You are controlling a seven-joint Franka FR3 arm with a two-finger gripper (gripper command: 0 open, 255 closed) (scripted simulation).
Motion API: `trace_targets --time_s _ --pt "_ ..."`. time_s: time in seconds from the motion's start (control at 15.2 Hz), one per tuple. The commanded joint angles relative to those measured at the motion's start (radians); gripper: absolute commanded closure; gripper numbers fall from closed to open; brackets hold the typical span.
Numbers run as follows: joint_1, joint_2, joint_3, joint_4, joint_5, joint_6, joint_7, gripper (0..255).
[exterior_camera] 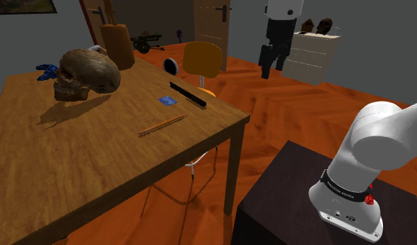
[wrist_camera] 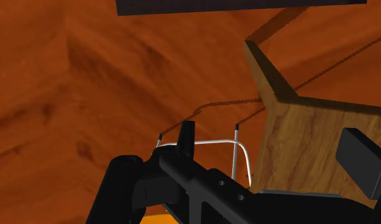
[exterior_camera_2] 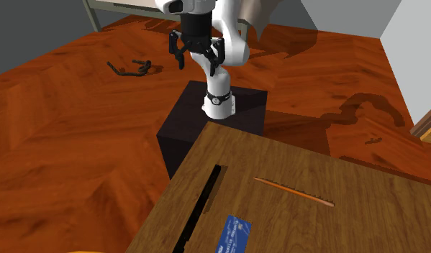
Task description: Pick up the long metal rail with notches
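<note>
**My fingers (wrist_camera: pixel 360 164) apart and empty, clear of the tabletop**

My fingers stand apart and clasp nothing. They hang in the air over the orange-brown wooden floor (exterior_camera: pixel 290 111), off a corner of the tabletop (exterior_camera: pixel 74 167) and well apart from it. The rail (exterior_camera: pixel 162 126), one long black bar with small notches along part of one edge, lies flat on the tabletop near the side by the yellow chair; it touches nothing. Around it lie one blue card (exterior_camera: pixel 167 101), near it, and one thin orange-brown strip just beyond the card. One brown skull (exterior_camera: pixel 85 72) and one tall brown block (exterior_camera: pixel 118 45) stand farther across, well apart. One yellow chair (exterior_camera: pixel 202 59) stands at the far side. Thin white wire legs (wrist_camera: pixel 214 142) show under the table's corner. One dark object (exterior_camera_2: pixel 131 68) lies on the floor.
</note>
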Motion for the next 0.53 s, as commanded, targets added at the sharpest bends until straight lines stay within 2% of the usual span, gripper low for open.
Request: trace_targets --time_s 0.0,0.46 --pt "0.0 0.0 0.0 0.0 0.0 0.0 0.0 0" --pt "0.001 0.247 0.033 0.101 0.016 0.17 0.054 0"
